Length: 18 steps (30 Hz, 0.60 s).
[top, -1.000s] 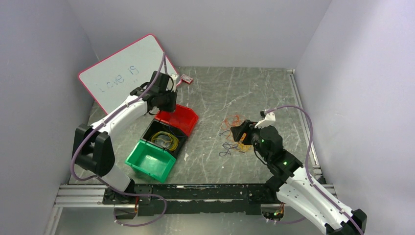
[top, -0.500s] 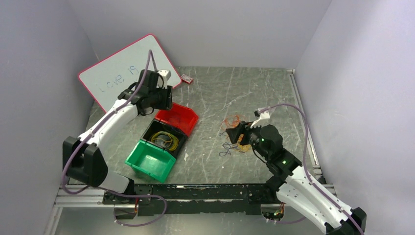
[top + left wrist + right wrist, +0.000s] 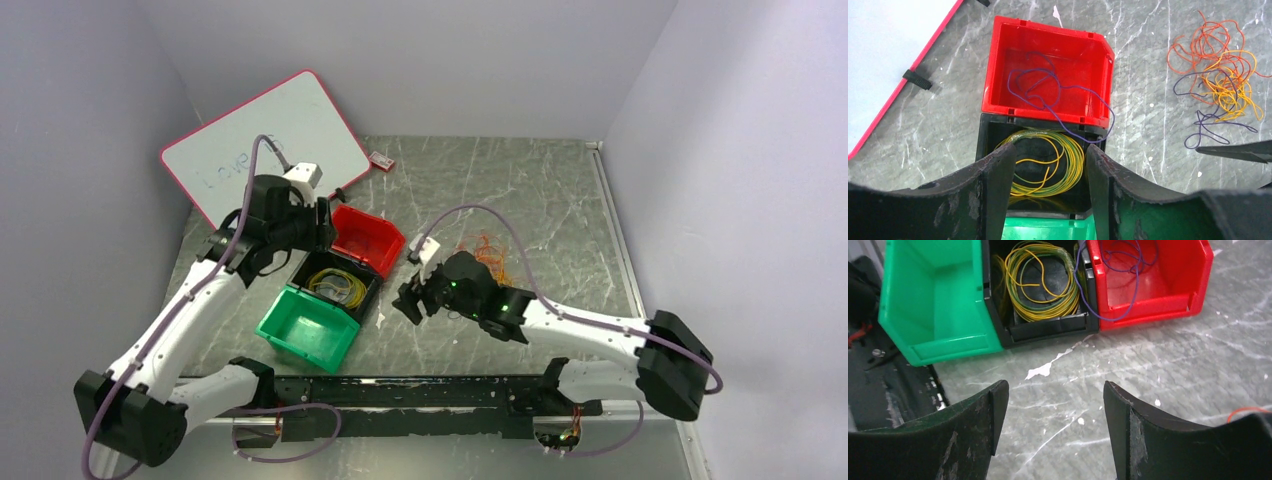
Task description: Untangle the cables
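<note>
Cables (image 3: 1218, 80): orange-yellow tangle on the desk (image 3: 1158, 30), ahead and right of the left hand (image 3: 1050, 155), which is spread open, empty, above the black bin (image 3: 984, 135) with its yellow-green coil (image 3: 1073, 157). Right hand (image 3: 1055, 390) also open and empty over bare desk; a purple cable (image 3: 1058, 87) lies in the red bin (image 3: 1048, 27) ahead of both.

1. A robot test lab is showing itself: plain pale walls (image 3: 400, 60) are boxing in a marbled table (image 3: 520, 190).
2. A whiteboard (image 3: 262, 135) is leaning beyond the left gripper (image 3: 1050, 155); plastic bins (image 3: 998, 65) are sitting below it.
</note>
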Available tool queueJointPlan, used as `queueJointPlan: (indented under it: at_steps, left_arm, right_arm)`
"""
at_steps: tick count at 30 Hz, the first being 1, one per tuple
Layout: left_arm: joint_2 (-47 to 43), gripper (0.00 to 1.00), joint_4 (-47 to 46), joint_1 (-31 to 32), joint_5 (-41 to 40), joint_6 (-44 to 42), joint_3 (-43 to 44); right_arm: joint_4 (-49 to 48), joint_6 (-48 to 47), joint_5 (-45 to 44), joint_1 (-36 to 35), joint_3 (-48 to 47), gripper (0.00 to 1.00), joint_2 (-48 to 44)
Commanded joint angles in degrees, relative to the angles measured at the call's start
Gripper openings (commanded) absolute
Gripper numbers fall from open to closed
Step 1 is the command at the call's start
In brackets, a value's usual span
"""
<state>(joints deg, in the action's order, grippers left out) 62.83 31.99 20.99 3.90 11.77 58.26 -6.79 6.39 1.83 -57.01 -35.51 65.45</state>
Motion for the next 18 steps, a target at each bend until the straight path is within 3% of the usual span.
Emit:
queueJointPlan:
  at_steps: [1,5,12,18]
  left_arm:
    - [-4.35,0.59,0.22,-0.71,-1.13,0.89,-2.91]
    - [-6.51,0.59,0.26,-0.78,-1.38,0.48,-5.1]
    - [-8.19,0.58,-0.99,-0.78,0.13,0.97,-8.16]
    - [-9.62,0.58,-0.84,-0.78,-0.03,0.27,-8.76]
  right_arm:
    - [-12.83,-9.53,0.33,-1.0,0.44,0.73,5.35]
    - [-18.85,-15.07,1.01,-1.03,-1.31,0.73,11.6]
    - [-27.69,-28.86,9.84,-1.02,-1.48,0.67,21.2]
    - [-24.94,-33.86,12.4,0.41,-5.02,0.62,26.22]
